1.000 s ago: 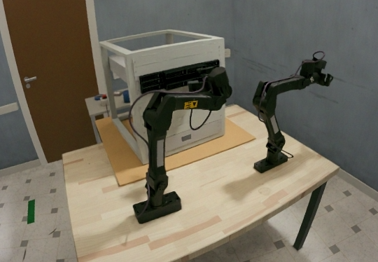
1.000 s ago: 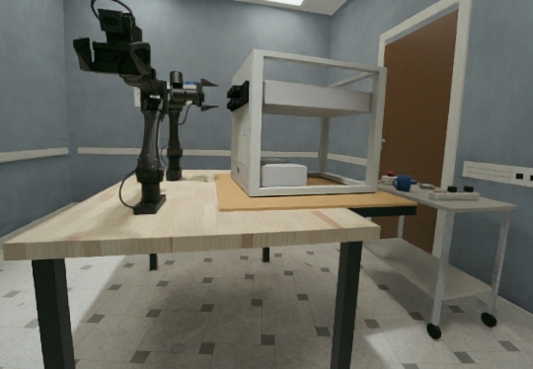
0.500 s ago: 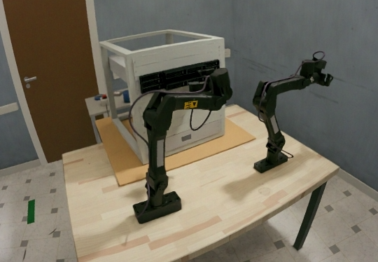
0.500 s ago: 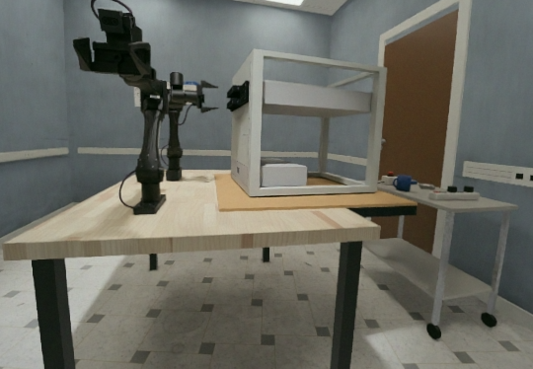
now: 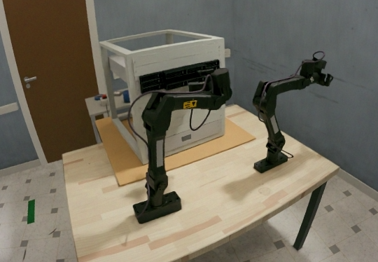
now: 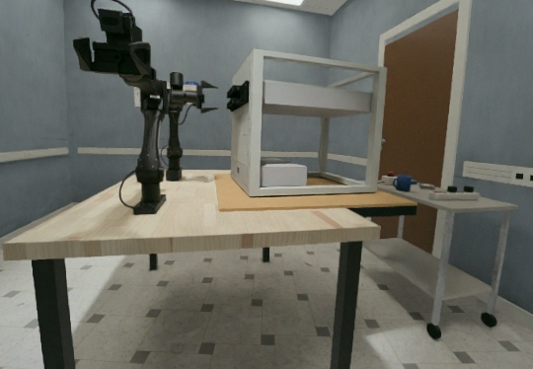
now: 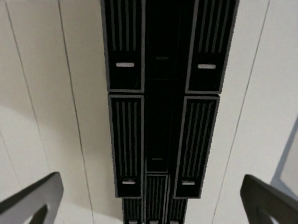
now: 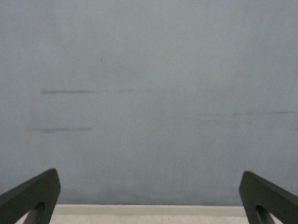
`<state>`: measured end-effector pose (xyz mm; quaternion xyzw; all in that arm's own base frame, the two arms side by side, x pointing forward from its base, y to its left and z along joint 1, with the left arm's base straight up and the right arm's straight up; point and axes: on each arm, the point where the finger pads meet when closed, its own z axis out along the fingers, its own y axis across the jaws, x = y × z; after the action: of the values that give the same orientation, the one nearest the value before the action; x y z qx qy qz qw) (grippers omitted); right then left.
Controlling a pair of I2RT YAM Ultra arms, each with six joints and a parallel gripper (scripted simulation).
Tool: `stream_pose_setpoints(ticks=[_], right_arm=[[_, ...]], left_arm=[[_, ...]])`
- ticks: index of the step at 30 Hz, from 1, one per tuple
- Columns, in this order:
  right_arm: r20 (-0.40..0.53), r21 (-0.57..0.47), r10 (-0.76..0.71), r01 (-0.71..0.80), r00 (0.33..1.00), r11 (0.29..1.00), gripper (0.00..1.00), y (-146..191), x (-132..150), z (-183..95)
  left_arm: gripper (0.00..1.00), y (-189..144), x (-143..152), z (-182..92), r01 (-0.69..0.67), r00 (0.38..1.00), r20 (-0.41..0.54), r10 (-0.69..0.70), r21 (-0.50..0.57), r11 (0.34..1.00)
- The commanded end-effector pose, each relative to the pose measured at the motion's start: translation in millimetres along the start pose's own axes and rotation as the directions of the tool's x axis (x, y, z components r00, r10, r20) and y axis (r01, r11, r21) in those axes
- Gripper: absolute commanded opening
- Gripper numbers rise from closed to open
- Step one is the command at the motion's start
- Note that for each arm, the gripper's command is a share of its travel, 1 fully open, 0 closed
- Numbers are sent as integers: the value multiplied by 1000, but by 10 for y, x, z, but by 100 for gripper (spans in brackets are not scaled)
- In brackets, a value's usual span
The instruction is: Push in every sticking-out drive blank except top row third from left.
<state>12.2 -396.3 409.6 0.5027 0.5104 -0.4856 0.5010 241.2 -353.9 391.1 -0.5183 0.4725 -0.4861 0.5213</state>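
The white rack [image 5: 175, 57] [image 6: 255, 126] stands upright. In the left wrist view, sideways with rack-top at right, the top-row third blank [image 7: 199, 135] and bottom-row third blank [image 7: 129, 145] stand out. The second blanks of the top row [image 7: 214, 30] and bottom row [image 7: 124, 30] also seem out. The middle-row third blank [image 7: 161, 125] lies deeper; the right-end blanks [image 7: 156, 200] look flush. My left gripper [image 6: 211, 98] [image 7: 151, 181] is open, short of the rack front. My right gripper [image 6: 113, 53] [image 8: 150, 178] is open, turned toward the wall. The left arm partly hides the front in the top view.
The rack stands on a tan mat [image 5: 115, 167] [image 6: 296, 201] on the wooden table [image 5: 210, 195] [image 6: 197, 220]. The right arm [image 5: 267, 118] stands well to the right of the rack. A side cart [image 6: 474, 206] with a blue mug [image 6: 404, 183] stands behind the table.
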Motion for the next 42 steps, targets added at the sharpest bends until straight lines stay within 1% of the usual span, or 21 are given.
stream_pose_setpoints(ticks=[1,10,11,42], right_arm=[[26,3,-8,8,1000,1000,100,-32,-63,13],[26,3,-8,8,1000,1000,100,-32,-63,13],[26,3,-8,8,1000,1000,100,-32,-63,13],[26,3,-8,8,1000,1000,100,-32,-63,13]], left_arm=[[100,-228,-43,-52,38,999,-27,-39,-13,999],[100,-228,-46,-51,38,999,-25,-39,-13,999],[0,-228,-48,-51,38,999,-24,-39,-13,999],[0,-228,-48,-51,38,999,-24,-39,-13,999]])
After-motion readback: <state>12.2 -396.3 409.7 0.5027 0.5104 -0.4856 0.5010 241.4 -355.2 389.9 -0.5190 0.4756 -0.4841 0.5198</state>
